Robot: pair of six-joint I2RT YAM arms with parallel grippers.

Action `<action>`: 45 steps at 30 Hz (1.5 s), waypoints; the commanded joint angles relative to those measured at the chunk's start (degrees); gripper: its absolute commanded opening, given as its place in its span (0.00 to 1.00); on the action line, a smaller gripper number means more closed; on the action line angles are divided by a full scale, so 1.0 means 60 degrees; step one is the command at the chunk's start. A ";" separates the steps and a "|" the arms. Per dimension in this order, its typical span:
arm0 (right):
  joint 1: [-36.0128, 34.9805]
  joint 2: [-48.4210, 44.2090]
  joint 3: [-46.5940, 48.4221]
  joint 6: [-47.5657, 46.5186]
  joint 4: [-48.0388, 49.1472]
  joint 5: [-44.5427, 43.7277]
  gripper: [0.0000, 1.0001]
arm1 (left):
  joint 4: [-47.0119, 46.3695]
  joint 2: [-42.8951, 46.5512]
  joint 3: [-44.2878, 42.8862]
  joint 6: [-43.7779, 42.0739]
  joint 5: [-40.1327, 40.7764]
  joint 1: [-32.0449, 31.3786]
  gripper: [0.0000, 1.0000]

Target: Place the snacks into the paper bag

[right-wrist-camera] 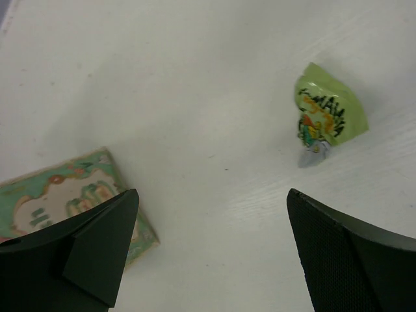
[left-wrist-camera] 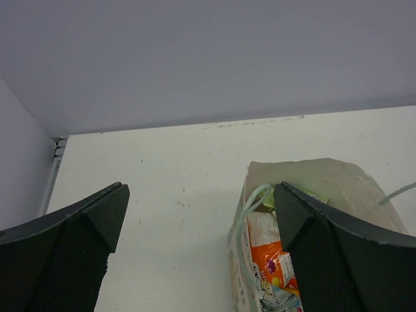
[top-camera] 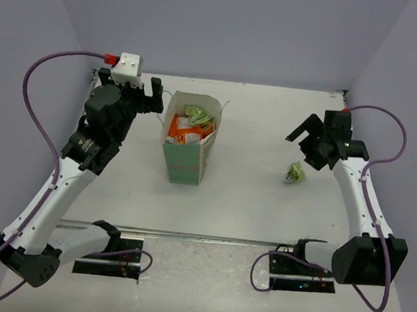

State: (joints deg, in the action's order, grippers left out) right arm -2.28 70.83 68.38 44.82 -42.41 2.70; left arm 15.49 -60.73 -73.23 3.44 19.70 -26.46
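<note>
The mint-green paper bag (top-camera: 185, 161) stands upright left of the table's middle. Several snacks fill it, among them an orange pouch (top-camera: 184, 132) and a small green packet (top-camera: 195, 113). One more small green packet (top-camera: 294, 173) lies alone on the table to the right. My left gripper (top-camera: 135, 94) hovers open just left of the bag's top, nothing between its fingers. In the left wrist view the bag (left-wrist-camera: 312, 177) and the orange pouch (left-wrist-camera: 270, 250) show beside the right finger (left-wrist-camera: 338, 260). My right gripper (top-camera: 306, 140) hangs open above and just behind the loose green packet (right-wrist-camera: 328, 117), apart from it.
The bag's printed side (right-wrist-camera: 58, 188) shows at the left of the right wrist view. A thin handle (left-wrist-camera: 250, 211) loops over the bag's rim. Grey walls close the table at the back and both sides. The arm bases and cables sit at the near edge.
</note>
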 commanded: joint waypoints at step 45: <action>0.0132 0.1821 0.1407 -0.0103 0.2474 0.3658 0.00 | -0.0486 -0.0293 -0.0085 -0.0340 0.0305 -0.0029 1.00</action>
State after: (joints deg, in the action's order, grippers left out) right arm -0.78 91.46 71.99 42.50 -44.01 7.27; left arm 15.44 -62.13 -73.21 2.35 20.82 -26.70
